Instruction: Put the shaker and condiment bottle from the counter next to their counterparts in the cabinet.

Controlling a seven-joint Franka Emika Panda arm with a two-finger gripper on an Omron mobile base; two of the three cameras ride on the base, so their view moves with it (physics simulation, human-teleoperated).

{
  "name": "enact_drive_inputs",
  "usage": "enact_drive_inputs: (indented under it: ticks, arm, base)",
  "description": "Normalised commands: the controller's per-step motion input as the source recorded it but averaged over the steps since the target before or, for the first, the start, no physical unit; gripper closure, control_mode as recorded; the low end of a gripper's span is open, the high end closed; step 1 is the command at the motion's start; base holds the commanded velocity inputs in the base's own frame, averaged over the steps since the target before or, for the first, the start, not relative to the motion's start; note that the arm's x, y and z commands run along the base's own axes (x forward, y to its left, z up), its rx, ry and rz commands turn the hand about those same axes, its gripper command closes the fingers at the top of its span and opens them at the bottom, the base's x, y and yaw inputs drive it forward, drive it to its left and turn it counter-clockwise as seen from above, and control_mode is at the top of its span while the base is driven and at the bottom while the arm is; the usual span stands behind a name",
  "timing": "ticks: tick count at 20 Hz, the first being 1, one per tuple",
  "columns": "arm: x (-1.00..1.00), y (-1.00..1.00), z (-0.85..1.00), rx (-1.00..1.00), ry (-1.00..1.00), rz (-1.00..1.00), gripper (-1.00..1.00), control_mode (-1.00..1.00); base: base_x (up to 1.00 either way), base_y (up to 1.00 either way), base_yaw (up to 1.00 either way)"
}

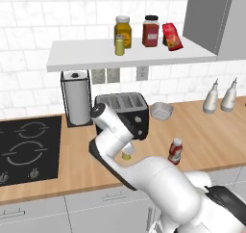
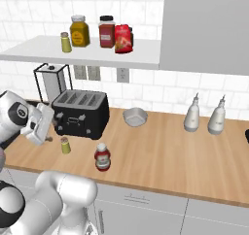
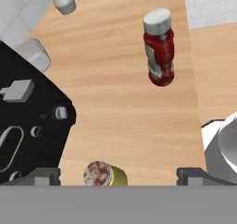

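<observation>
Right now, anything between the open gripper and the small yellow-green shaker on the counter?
Nothing visible. In the hand view the small yellow-green shaker stands between the open gripper tips, bare light-wood counter around it. The black toaster sits off to one side.

1. I'm working in a home kitchen: white wall tiles [image 1: 29, 25], wooden counter [image 1: 211, 135].
2. Black hob [image 1: 29, 148], toaster [image 2: 80, 113], paper towel stand [image 1: 77, 99].
3. Shelf [image 1: 86, 54] holding jars.

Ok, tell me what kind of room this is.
A kitchen, rendered rather than real: a black hob set in a light-wood counter, a black toaster against white wall tiles, and a shelf holding condiment jars.
</observation>
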Motion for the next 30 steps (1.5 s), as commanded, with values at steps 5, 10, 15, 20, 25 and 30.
enact_drive_inputs:
  ticks: [5, 10, 15, 20, 25, 30]
  arm:
    - [0.00, -0.09, -0.24, -0.14, 0.07, 0.00, -1.00, -1.00]
    - [0.07, 0.11, 0.00, -0.03, 0.00, 0.00, -1.00, -1.00]
    - [0.15, 0.05, -0.45, -0.27, 0.03, 0.00, -1.00, -1.00]
    - [0.06, 0.00, -0.06, -0.05, 0.03, 0.00, -1.00, -1.00]
    - [0.20, 0.00, 0.00, 0.00, 0.00, 0.00, -1.00, -1.00]
    - [0.26, -0.03, -0.24, -0.02, 0.02, 0.00, -1.00, -1.00]
  base:
    - [0.00, 0.00, 0.00]
    - [0.00, 0.00, 0.00]
    - [0.00, 0.00, 0.00]
    - [0.00, 0.00, 0.00]
    - [0.00, 0.00, 0.00]
    - [0.00, 0.00, 0.00]
